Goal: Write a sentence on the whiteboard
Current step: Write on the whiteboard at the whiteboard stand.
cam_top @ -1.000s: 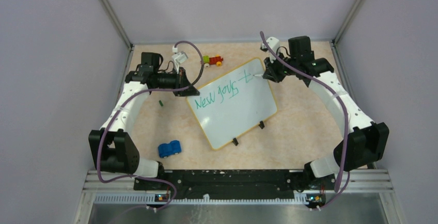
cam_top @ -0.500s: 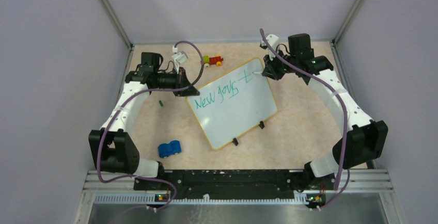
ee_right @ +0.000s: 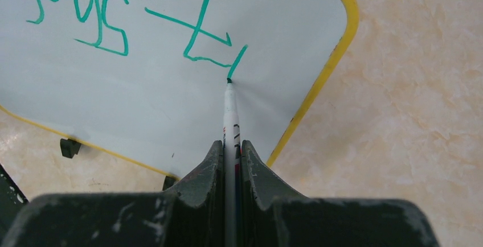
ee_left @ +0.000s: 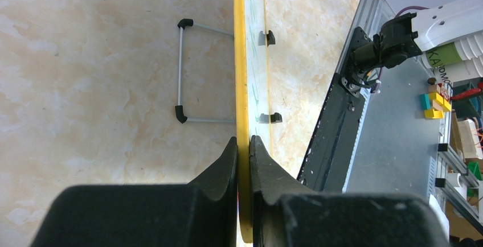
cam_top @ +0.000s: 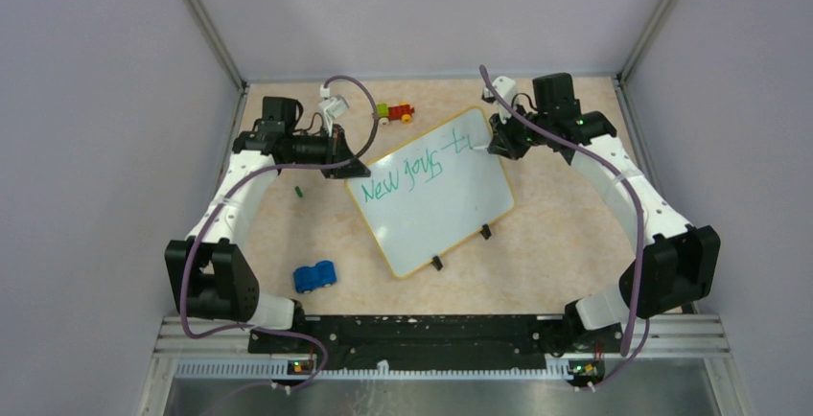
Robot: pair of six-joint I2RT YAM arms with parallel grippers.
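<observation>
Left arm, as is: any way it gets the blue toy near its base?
Probably not as things stand. The left gripper is shut on the whiteboard edge, so it would have to let go first. The path to the blue toy looks open.

A robotics lab test cell: 2 white-and-black arms stand bolted to a metal rail at the edge of a beige marbled worktop. Plain grey panel walls on aluminium posts enclose it, with cluttered shelves beyond.
</observation>
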